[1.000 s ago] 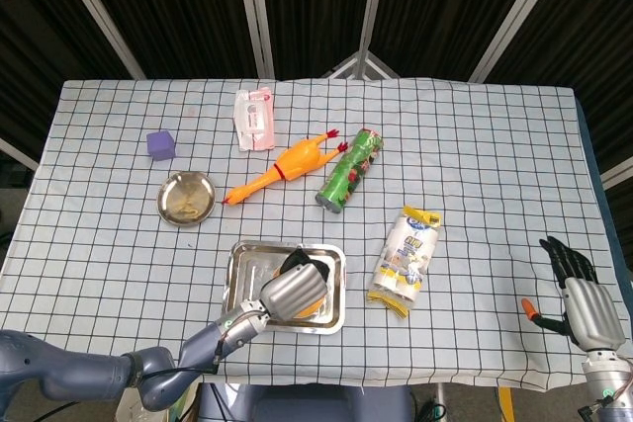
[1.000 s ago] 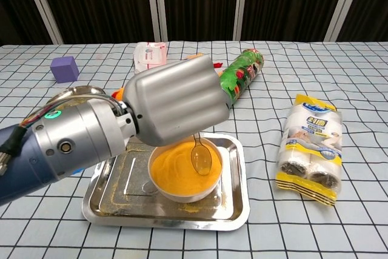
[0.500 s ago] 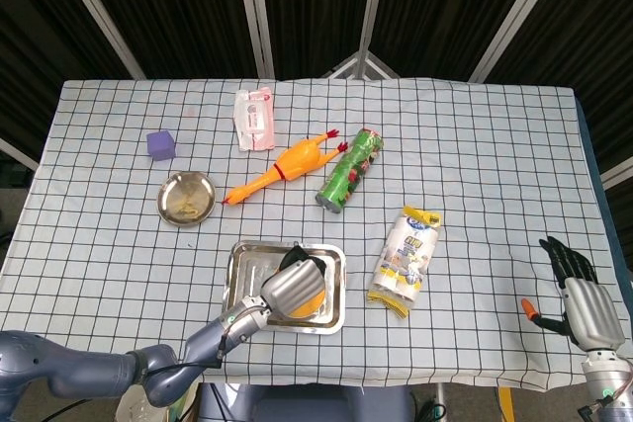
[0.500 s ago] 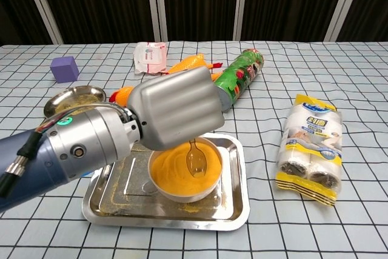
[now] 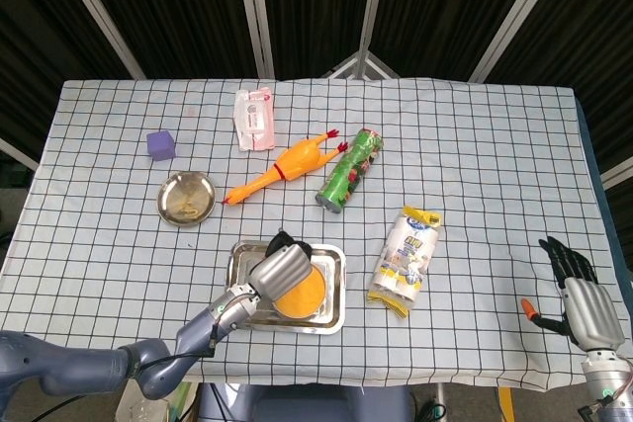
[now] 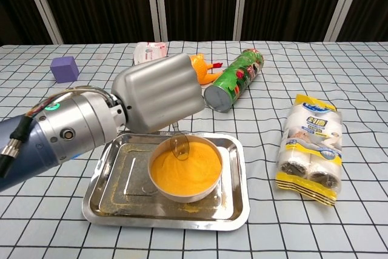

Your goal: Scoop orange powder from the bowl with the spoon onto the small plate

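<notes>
— What's laid out, biggest first?

— One checked tabletop (image 5: pixel 495 145). On it one steel tray (image 6: pixel 109 192), and standing in that tray one bowl (image 6: pixel 185 168) full of orange powder (image 6: pixel 188 171). Then one green canister (image 5: pixel 348 170) lying on its side, one pack of rolls (image 5: pixel 406 260), one rubber chicken (image 5: pixel 282 170), one pink packet (image 5: pixel 253 119), one small plate (image 5: pixel 186 198) well left of the tray, and one purple cube (image 5: pixel 160 144).

— And your hands?

— My left robot hand (image 6: pixel 159 92) is above the bowl's rear left rim, fingers closed on one spoon (image 6: pixel 179 148); its scoop hangs just over the powder. My right robot hand (image 5: pixel 584 305) sits near the tabletop's right front corner, fingers straight and holding nothing.
</notes>
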`<state>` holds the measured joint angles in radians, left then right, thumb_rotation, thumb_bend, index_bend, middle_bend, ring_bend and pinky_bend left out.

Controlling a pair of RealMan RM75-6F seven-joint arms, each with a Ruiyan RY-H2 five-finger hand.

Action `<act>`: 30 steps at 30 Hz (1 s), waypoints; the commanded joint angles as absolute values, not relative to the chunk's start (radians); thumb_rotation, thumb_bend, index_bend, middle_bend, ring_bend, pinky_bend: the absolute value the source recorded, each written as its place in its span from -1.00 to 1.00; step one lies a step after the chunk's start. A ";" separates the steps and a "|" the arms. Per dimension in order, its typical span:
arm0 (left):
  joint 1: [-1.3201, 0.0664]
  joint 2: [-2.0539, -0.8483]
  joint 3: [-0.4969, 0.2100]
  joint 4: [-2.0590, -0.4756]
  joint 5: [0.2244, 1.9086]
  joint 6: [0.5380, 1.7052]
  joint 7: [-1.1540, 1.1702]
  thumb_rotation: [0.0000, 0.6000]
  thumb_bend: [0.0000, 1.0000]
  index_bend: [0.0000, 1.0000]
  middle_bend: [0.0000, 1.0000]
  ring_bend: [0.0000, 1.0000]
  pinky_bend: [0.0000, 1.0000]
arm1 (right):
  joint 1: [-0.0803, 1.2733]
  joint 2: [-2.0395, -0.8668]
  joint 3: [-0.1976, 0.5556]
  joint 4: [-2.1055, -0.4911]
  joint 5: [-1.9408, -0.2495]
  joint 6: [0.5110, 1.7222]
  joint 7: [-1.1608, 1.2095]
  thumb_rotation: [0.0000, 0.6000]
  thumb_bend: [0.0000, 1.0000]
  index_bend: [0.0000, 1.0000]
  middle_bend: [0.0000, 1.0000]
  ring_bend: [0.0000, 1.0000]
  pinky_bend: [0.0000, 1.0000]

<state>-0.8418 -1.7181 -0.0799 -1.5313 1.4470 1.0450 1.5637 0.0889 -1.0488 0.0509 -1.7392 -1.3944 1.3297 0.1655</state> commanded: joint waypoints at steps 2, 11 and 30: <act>-0.836 -1.708 -0.083 -1.542 1.458 1.068 1.543 1.00 0.58 0.68 1.00 1.00 0.99 | 0.089 -1.049 0.051 -1.739 -1.393 1.329 0.164 1.00 -0.28 -1.00 -1.00 -1.00 -1.00; -0.832 -1.709 -0.078 -1.558 1.488 1.093 1.513 1.00 0.58 0.68 1.00 1.00 0.99 | 0.088 -1.048 0.050 -1.740 -1.394 1.330 0.165 1.00 -0.28 -1.00 -1.00 -1.00 -1.00; -0.873 -1.648 -0.060 -1.568 1.547 1.016 1.590 1.00 0.58 0.68 1.00 1.00 0.99 | 0.089 -1.044 0.050 -1.748 -1.386 1.321 0.164 1.00 -0.28 -1.00 -1.00 -1.00 -1.00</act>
